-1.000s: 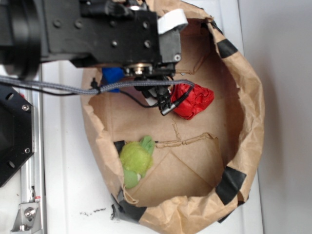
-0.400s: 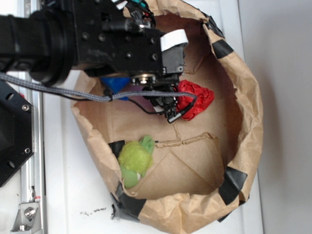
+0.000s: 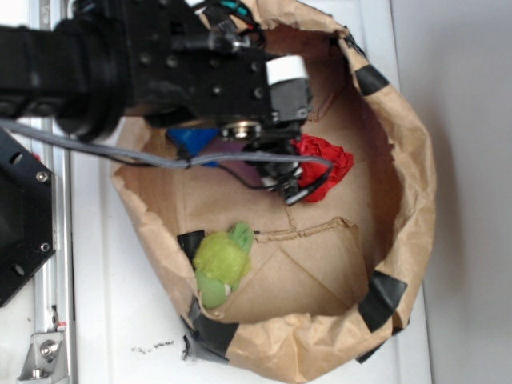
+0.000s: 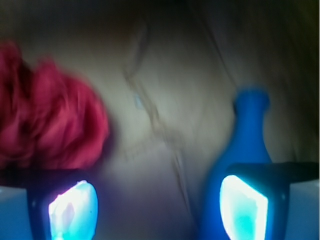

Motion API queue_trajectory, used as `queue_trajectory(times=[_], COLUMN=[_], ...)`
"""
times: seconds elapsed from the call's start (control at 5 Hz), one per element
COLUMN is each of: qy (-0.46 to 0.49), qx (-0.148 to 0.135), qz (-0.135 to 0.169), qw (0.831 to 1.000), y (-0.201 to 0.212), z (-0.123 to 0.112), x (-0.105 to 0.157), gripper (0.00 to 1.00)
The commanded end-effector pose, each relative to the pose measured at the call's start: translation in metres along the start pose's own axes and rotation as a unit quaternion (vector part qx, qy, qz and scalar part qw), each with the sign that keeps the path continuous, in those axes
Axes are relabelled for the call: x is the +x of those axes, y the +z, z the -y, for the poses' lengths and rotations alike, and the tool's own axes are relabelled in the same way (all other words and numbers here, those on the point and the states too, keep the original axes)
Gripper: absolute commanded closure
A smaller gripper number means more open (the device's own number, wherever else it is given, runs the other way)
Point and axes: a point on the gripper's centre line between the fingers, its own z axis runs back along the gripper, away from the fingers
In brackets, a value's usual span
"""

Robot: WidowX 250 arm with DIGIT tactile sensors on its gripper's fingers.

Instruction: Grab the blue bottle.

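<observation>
Gripper (image 4: 157,202) hangs inside the paper bag (image 3: 412,200), jaws wide apart & holding nothing. In the wrist view the blue bottle (image 4: 245,150) lies on the bag floor w/ its neck pointing away, sitting behind the right-hand finger (image 4: 242,207), not between the two. Red ball (image 4: 47,125) is by the other finger. To do this well: shift sideways toward the bottle until its body is centred in the gap, keep clear of the ball, then drop & close across the body, not the neck.
</observation>
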Motion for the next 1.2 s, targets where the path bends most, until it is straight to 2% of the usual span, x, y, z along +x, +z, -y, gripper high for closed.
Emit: queue_trajectory(times=[0.0,0.2,0.4,1.0], qy=[0.038,0.049,0.055,0.030], qx=[0.009,0.025,0.001,0.011], qz=[-0.015,-0.017,-0.014,-0.031], qw=[0.999,0.998,0.998,0.999], y=[0.022,0.050,0.061,0.020], z=[-0.020,-0.024,-0.029,-0.039], x=[-0.001,-0.002,-0.001,0.001], gripper=[0.00,0.00,0.00,0.00])
